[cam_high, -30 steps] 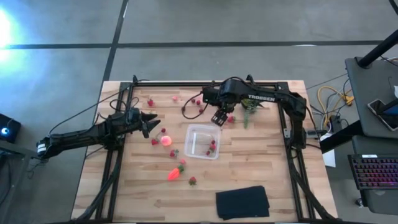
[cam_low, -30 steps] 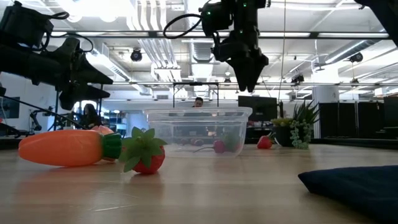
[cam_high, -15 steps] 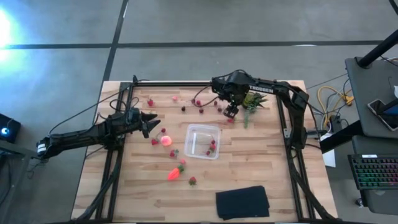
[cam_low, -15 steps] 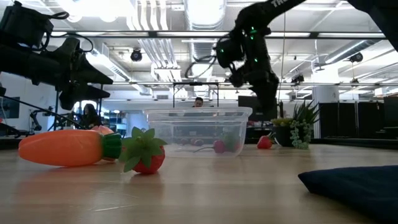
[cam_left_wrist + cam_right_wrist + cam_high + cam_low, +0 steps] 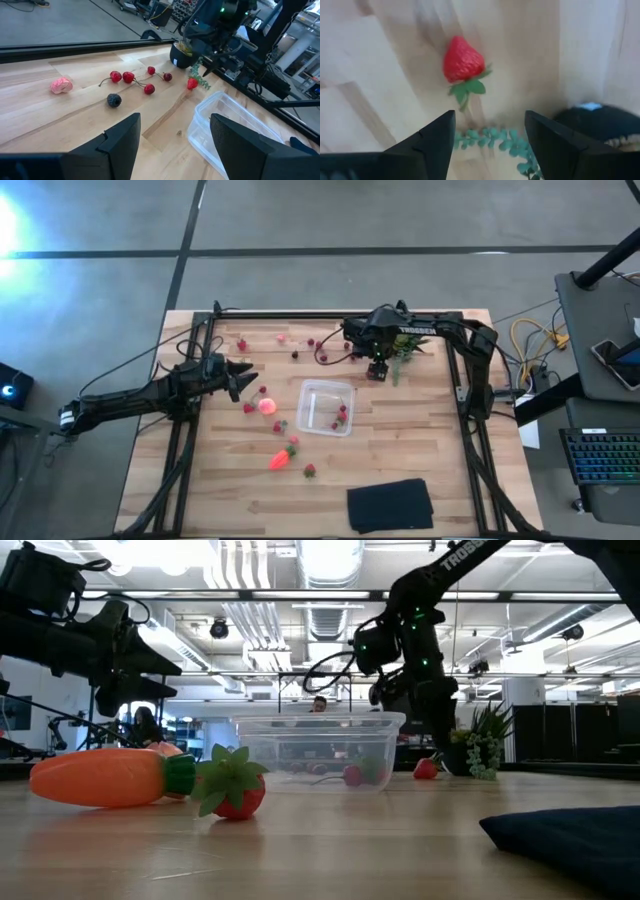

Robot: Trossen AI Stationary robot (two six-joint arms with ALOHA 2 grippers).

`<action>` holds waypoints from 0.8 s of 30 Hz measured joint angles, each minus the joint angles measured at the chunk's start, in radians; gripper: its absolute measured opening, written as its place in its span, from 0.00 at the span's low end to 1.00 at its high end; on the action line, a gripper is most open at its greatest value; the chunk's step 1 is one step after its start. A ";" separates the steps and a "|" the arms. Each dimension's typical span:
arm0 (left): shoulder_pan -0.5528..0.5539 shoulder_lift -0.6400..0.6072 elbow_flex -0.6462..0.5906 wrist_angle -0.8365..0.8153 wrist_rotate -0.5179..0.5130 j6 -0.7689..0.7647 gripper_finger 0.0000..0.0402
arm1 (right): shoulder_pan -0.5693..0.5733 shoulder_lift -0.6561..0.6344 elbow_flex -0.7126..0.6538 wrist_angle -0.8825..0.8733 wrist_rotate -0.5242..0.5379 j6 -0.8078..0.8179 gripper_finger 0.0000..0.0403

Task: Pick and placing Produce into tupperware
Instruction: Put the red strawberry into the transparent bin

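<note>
- Right gripper (image 5: 489, 137), fingers apart and empty, poised over a strawberry (image 5: 463, 60) just beside the potted plant (image 5: 402, 346) at upper centre of the high view; could snag trailing leaves (image 5: 492, 137).
- Left gripper (image 5: 172, 135) also apart, waiting at left; tupperware (image 5: 326, 407) mid-tabletop.
- Strawberry barely visible from above.

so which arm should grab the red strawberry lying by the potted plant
The right. Its hand hangs open just above the red strawberry with green leaves beside the green potted plant. The left hand is open too, but waits across the wooden table.
</note>
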 joint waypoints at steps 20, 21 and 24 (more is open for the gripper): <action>0.000 0.001 0.000 0.000 0.000 0.000 0.56 | 0.058 -0.085 -0.083 0.144 -0.043 -0.224 0.78; 0.000 0.002 0.000 0.000 0.000 0.000 0.56 | 0.062 -0.084 -0.093 0.168 -0.041 -0.229 0.78; 0.000 0.002 0.000 0.000 0.000 0.000 0.56 | 0.074 -0.084 -0.118 0.241 0.003 -0.230 0.77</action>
